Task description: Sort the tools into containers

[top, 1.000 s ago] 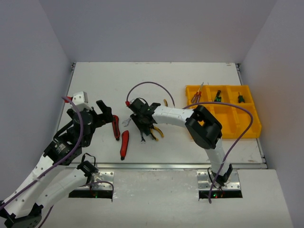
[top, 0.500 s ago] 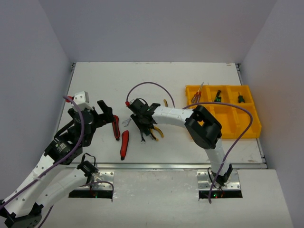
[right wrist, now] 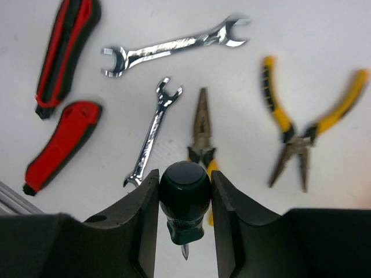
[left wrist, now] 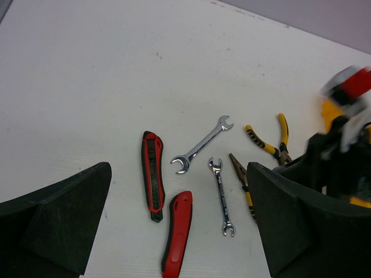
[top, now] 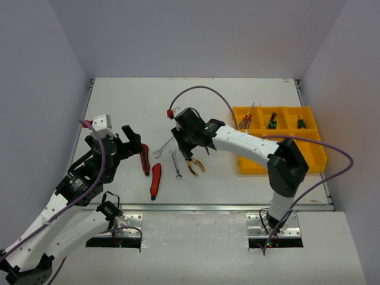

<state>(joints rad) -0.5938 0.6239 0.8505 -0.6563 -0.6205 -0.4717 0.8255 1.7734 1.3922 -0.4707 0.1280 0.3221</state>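
One stubby screwdriver (right wrist: 184, 202), glossy dark-green bulb handle, short bare tip, tight between fingers of the right end effector (right wrist: 183, 176).

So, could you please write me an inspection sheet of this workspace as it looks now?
Surface: white table, loose tools left of centre.
Job's things: yellow tray at the right, red-handled screwdrivers and green-handled tools in its far row; on the table two wrenches, two pliers, two utility knives.
Clutter: nothing seen.
Grippers: left pincer open and empty, near the knives; right pincer shut on a green-handled screwdriver, held over the pliers.
Cables: a purple cable loops from each arm.
Surroundings: plain walls on three sides.
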